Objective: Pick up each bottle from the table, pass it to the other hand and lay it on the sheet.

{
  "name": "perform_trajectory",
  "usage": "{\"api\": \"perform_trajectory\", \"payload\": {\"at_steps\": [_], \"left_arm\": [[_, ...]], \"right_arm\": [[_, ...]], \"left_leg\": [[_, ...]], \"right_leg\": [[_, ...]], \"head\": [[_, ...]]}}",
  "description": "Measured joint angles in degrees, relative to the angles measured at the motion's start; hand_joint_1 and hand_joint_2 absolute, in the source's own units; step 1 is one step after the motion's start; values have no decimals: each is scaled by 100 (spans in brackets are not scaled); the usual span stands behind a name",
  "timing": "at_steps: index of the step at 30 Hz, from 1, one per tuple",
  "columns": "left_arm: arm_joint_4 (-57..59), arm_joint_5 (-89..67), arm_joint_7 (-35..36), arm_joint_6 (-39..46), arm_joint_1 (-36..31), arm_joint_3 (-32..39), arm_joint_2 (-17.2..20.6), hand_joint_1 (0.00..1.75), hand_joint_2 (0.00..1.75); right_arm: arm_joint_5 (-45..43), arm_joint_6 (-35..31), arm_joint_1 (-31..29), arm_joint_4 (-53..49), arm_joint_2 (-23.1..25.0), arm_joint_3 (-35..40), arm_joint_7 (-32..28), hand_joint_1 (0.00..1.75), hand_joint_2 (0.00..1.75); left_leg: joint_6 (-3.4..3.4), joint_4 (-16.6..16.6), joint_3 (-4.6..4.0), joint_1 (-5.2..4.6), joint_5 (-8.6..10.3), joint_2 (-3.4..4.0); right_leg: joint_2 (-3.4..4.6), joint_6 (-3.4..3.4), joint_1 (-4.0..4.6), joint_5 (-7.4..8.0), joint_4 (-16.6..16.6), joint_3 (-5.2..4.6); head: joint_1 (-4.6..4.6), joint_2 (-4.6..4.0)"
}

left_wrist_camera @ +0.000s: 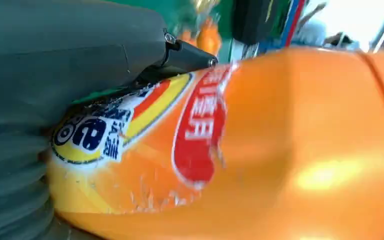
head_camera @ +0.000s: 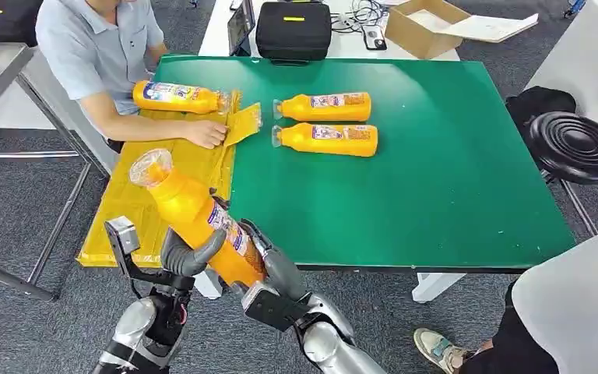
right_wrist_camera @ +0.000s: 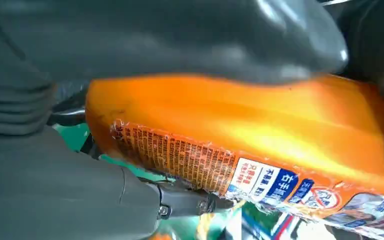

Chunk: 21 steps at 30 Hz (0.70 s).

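a: where is the bottle (head_camera: pixel 195 218) right now?

b: it is up in the air, at the near edge of the green table (head_camera: pixel 452 179), at about 7 o'clock in the head view. both hands are on it. the left hand (head_camera: pixel 181 255) wraps its fingers around the lower body. the right hand (head_camera: pixel 269 265) is open around the bottom part, just beside the left one.

a: which way does it point?

b: its long side runs from the hands up toward 11 o'clock. the cap end is the far end, and it leans over the yellow sheet (head_camera: pixel 163 195).

a: so where is the sheet from the hands?

b: up and to the left, around 11 o'clock. the left hand is the nearer one to it, so i think the left hand should carry the bottle there and the right hand should move away first.

a: how many bottles are there?

b: four. one is in the hands. one lies on the sheet (head_camera: pixel 179 97) by a person's hand (head_camera: pixel 206 134). two more lie side by side on the table (head_camera: pixel 325 107) (head_camera: pixel 328 140), at about 12 o'clock, with caps pointing left.

a: how many sheets and people?

b: one sheet. one person sits by it, and part of another person is at the lower right corner.
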Motion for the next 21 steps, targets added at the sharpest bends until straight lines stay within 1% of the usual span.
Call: {"api": "perform_trajectory", "payload": {"at_steps": [4, 6, 9, 12, 16, 21], "left_arm": [[309, -515, 2, 587, -407, 131, 44, 175, 175], [548, -369, 151, 522, -605, 292, 122, 175, 175], [785, -395, 188, 579, -864, 529, 206, 175, 175], [944, -452, 255, 664, -1027, 712, 293, 175, 175], [1045, 106, 470, 84, -1124, 896, 387, 175, 175], [1071, -323, 271, 485, -1156, 962, 477, 175, 175]], "right_arm": [[263, -487, 17, -142, -70, 184, -81, 0, 0], [312, -589, 25, -269, -48, 356, -112, 0, 0], [371, -885, 52, -330, -77, 376, -111, 0, 0], [395, -1177, 61, -330, -127, 354, -111, 0, 0], [264, -1427, 97, -330, -232, 229, -111, 0, 0], [168, -1510, 128, -345, -339, 127, -111, 0, 0]], "left_leg": [[0, 0, 2, 0, 0, 7], [-1, 0, 9, -2, 0, 22], [-10, 0, 7, 4, 10, 1], [-10, 0, 7, 5, 10, 11], [-9, 0, 4, 3, 9, 11], [-9, 0, 4, 2, 7, 12]], "right_leg": [[2, -2, 1, 3, 1, 1], [9, -2, 2, 6, 0, -2], [1, -5, 8, 2, 6, 2], [4, -5, 6, 3, 7, 0], [4, -5, 2, 3, 6, 0], [4, -4, 1, 3, 4, -2]], "head": [[9, 0], [-15, 0], [-7, 0], [-9, 0], [-9, 0], [-9, 0]]}}
